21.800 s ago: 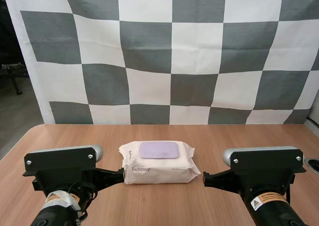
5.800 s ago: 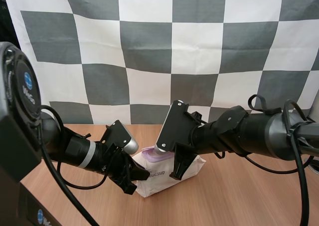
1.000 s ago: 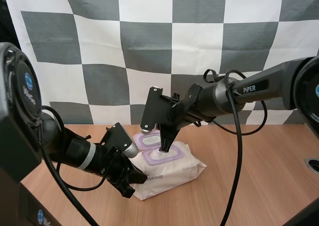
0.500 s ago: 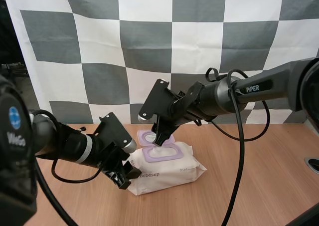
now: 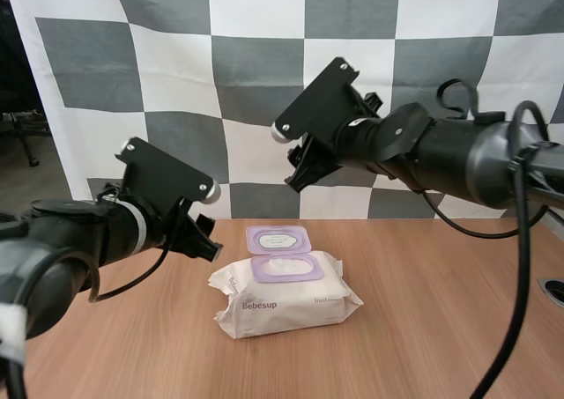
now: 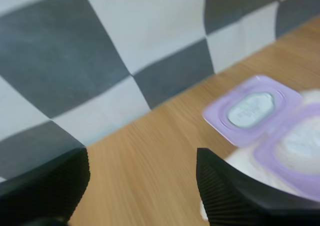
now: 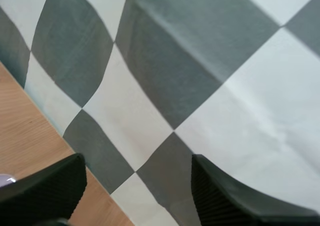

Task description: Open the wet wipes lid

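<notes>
The wet wipes pack point(image 5: 286, 298) lies flat on the wooden table point(image 5: 441, 328). Its lilac lid point(image 5: 278, 239) is flipped back, and the oval dispensing frame point(image 5: 282, 267) shows. My left gripper point(image 5: 203, 236) hovers just left of the pack's back corner, apart from it. In the left wrist view its fingers point(image 6: 235, 196) stand wide apart, so the left gripper point(image 6: 140, 186) is open, with the open lid point(image 6: 252, 109) and the pack point(image 6: 300, 146) beyond. My right gripper point(image 5: 298, 172) hangs high above the lid. Its wrist view shows the right gripper point(image 7: 135, 186) open and holding nothing.
Bare wood lies to the right of and in front of the pack. A round dark hole point(image 5: 552, 291) sits at the table's right edge.
Both grippers went from shut to open and drew away from the pack: the left back and up, the right well upward. The pack settled flat; the lid stays flipped open.
</notes>
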